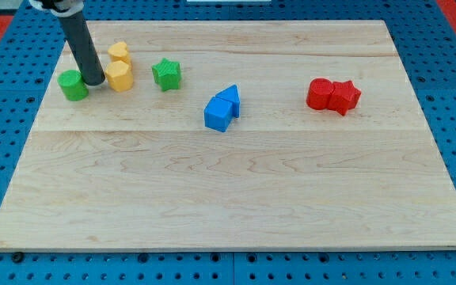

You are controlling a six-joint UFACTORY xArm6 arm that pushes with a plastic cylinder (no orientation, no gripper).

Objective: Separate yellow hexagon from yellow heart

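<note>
Camera view | my tip (pixel 95 81) between green block (pixel 74 85), yellow hexagon (pixel 119 76)

On a pale wooden desk (pixel 236 190), my tip (pixel 95 81) stands between a green block (pixel 74 85), of a rounded shape, and the yellow hexagon (pixel 119 76), close to both. The yellow heart (pixel 119 53) sits touching the hexagon on its upper side. A green star (pixel 166 74) lies just to the view's right. Two blue blocks (pixel 222 108) huddle near the centre; two red blocks (pixel 333 95) touch at the view's right.
</note>
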